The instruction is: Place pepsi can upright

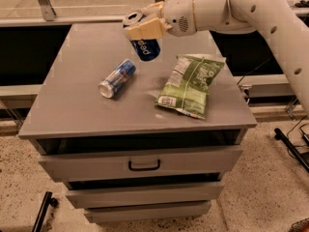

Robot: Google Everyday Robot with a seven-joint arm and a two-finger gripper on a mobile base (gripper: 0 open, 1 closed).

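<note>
The pepsi can (146, 46) is short and dark blue with white lettering and a silver top. It hangs tilted above the far middle of the grey cabinet top (77, 105), silver top up and to the left. My gripper (142, 27) is shut on the can's upper part, with its cream fingers (145, 31) across it. The white arm reaches in from the upper right.
A slimmer silver-and-blue can (117, 78) lies on its side left of centre. A green chip bag (190, 84) lies flat right of centre. The cabinet has drawers below, one with a dark handle (144, 166). Rails run behind the cabinet.
</note>
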